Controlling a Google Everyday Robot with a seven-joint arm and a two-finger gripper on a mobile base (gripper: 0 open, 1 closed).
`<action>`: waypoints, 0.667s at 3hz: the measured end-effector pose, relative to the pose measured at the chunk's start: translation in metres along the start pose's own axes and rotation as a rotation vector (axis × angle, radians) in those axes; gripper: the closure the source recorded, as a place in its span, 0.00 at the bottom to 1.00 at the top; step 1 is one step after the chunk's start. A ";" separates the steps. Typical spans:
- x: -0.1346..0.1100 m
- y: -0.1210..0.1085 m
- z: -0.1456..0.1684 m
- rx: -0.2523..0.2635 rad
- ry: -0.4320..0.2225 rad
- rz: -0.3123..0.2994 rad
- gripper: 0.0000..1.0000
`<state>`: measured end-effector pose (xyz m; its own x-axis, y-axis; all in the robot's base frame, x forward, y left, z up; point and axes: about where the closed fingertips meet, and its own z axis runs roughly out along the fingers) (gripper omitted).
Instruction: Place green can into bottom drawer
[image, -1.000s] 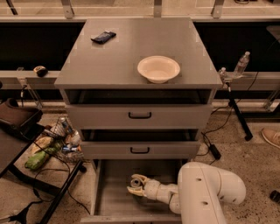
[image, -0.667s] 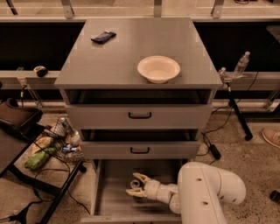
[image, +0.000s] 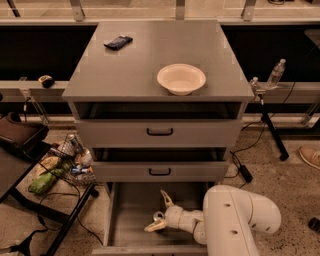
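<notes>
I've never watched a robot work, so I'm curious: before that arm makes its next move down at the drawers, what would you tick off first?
1. Bottom drawer pulled out: ok.
2. Gripper inside the bottom drawer, low over its floor: ok.
3. Gripper fingers spread open with the can between them: ok.
4. Green can resting in the drawer: ok. The can shows at the gripper's fingertips, and the arm hides the drawer's right part.
5. White bowl and dark packet sit on the cabinet top, well away from the arm: ok.
</notes>
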<state>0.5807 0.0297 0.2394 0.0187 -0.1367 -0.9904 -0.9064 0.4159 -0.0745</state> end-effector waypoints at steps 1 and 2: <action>-0.012 0.004 0.000 -0.027 0.031 -0.003 0.00; -0.043 0.013 -0.034 -0.038 0.128 -0.044 0.00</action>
<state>0.5538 0.0101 0.2854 0.0066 -0.2687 -0.9632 -0.9212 0.3731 -0.1103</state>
